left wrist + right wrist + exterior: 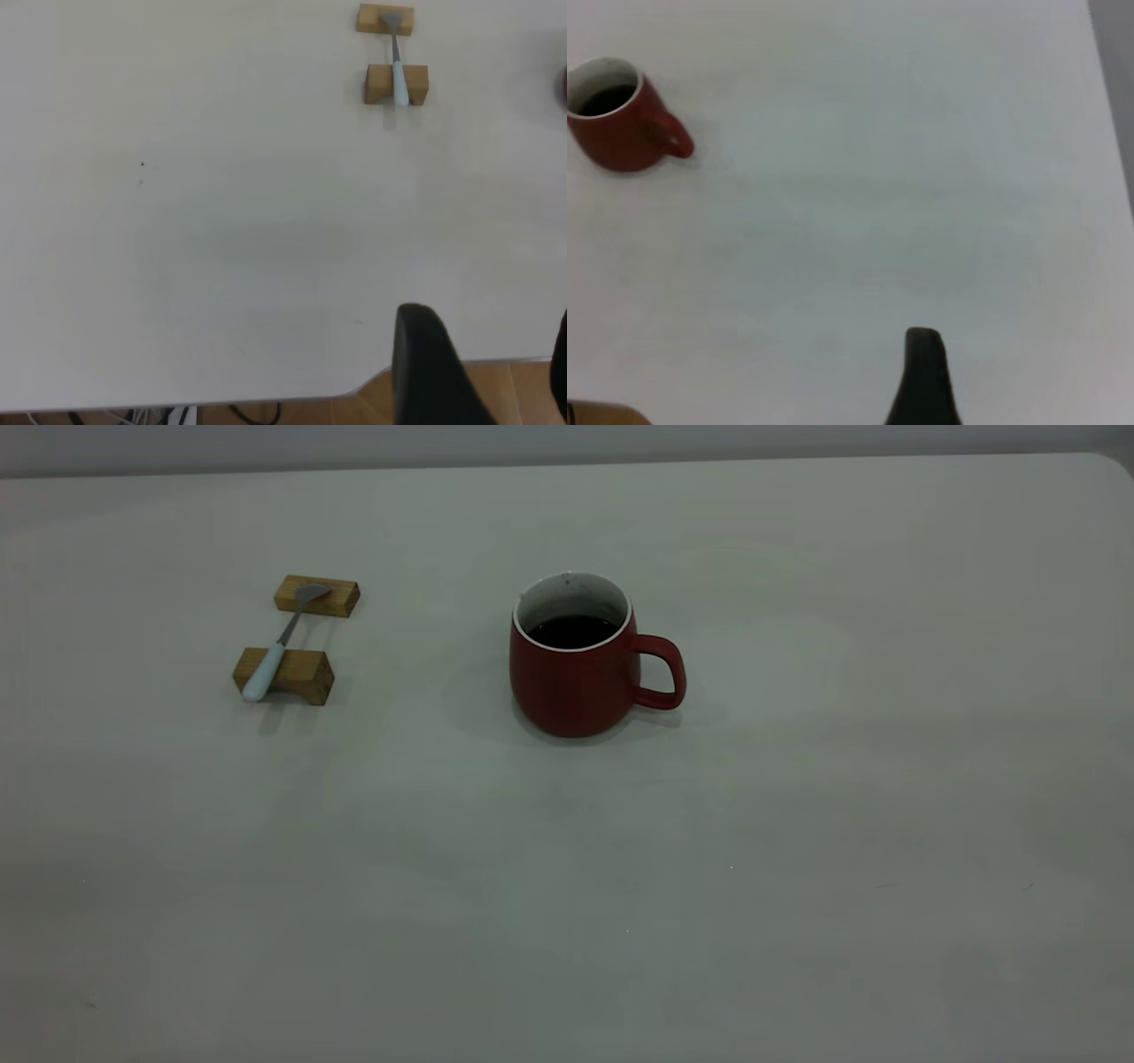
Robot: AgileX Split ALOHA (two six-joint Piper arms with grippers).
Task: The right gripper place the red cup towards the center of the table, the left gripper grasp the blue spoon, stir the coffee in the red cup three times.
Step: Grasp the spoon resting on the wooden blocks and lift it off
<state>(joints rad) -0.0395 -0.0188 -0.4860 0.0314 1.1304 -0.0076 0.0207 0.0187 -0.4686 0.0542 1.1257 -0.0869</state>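
Observation:
The red cup stands upright near the middle of the table, handle to the right, with dark coffee inside. To its left the blue spoon lies across two tan wooden blocks, bowl on the far one. Neither gripper shows in the exterior view. The left wrist view has my left gripper open and empty over the table's near edge, far from the spoon. In the right wrist view my right gripper hangs above bare table, well away from the cup.
The far wooden block and the near one hold the spoon off the tabletop. A wood floor and cables show past the table's edge in the left wrist view. The table's far right corner is rounded.

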